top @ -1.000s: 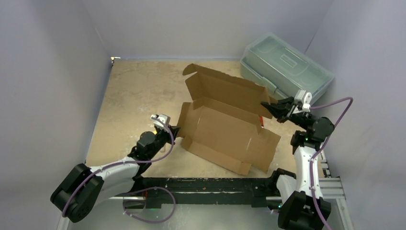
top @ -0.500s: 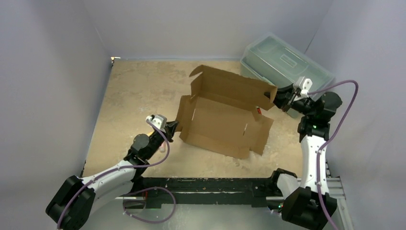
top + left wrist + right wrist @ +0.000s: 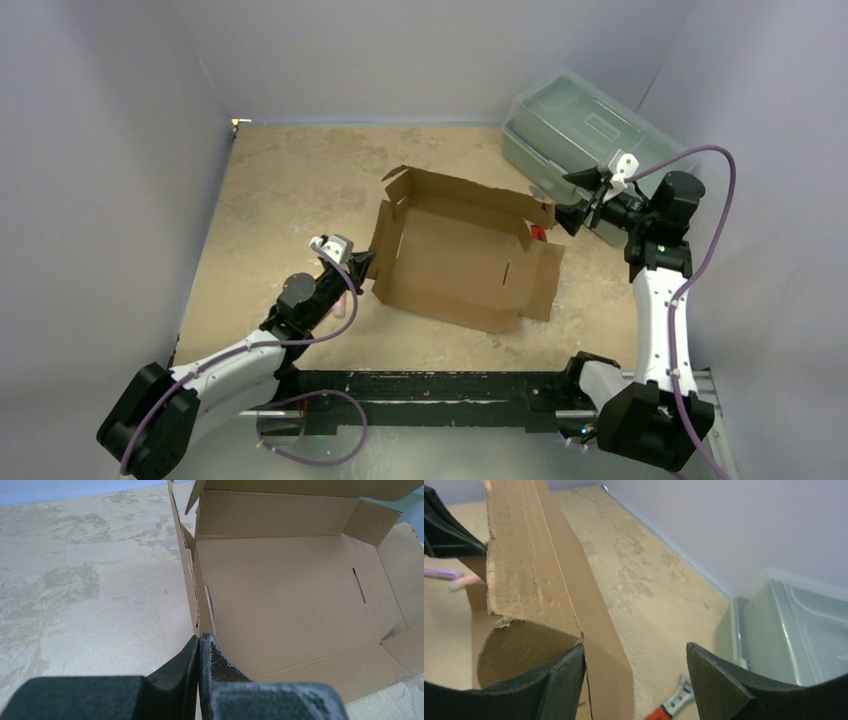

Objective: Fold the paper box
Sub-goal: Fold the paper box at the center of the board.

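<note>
The paper box [image 3: 460, 268] lies open in the middle of the table, brown cardboard with its back wall [image 3: 470, 190] and left wall raised. My left gripper [image 3: 362, 268] is shut on the near end of the left wall; in the left wrist view the jaws [image 3: 200, 640] pinch that edge, with the box floor [image 3: 285, 595] beyond. My right gripper [image 3: 572, 202] stands open at the right end of the back wall. In the right wrist view the wall's end [image 3: 539, 580] lies against the left finger [image 3: 564, 680], and the gripper [image 3: 634, 652] holds nothing.
A translucent grey-green toolbox [image 3: 590, 130] stands at the back right, close behind the right gripper, also in the right wrist view [image 3: 794, 625]. A red-handled wrench [image 3: 671, 705] lies on the table beside the box's right end [image 3: 538, 233]. Purple walls enclose the table.
The right gripper has opened and let go of the back wall, drawing back slightly to the right. The box has settled lower and flatter on the table. The left gripper stays shut on the left wall.
</note>
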`<state>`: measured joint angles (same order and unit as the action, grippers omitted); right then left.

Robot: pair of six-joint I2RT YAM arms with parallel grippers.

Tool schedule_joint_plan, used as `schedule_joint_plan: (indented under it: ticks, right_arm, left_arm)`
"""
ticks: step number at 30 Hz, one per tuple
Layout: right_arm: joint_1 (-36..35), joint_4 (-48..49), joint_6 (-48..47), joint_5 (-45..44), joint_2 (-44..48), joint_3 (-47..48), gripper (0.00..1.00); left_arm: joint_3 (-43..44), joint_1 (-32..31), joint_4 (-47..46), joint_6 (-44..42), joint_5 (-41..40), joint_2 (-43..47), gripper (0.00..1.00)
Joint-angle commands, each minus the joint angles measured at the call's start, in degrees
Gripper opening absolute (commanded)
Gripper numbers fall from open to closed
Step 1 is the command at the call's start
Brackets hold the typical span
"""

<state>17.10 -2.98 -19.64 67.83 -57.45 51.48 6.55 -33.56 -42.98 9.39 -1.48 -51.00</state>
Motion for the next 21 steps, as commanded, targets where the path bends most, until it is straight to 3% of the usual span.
schedule_joint_plan:
  ticks: [1,8,12,15,21]
  right_arm:
    - [-0.16,-17.07,-14.18,-6.73,-0.97,8.1,0.77]
    - [-0.14,-50.67,-38.59,-13.21,-1.0,22.07,0.86]
    - [-0.14,-62.11,-46.67,-15.63,-0.67,28.35,0.9]
    - [-2.52,-65.13,-44.07,-12.06,-2.54,33.66,0.96]
    - [-24.72,-52.78,-23.47,-19.51,-6.18,37.18,0.99]
  left_arm:
    - [3.06,-0.27,0.36,-0.33,1.21,0.24,0.0]
    - [3.88,-0.28,2.28,-0.03,1.21,0.32,0.0]
    - [3.85,-0.25,2.58,-0.38,1.21,0.45,0.0]
    - [3.65,-0.28,1.94,-0.96,1.21,0.65,0.0]
    - [4.8,-0.28,2.03,-0.63,2.74,-0.08,0.0]
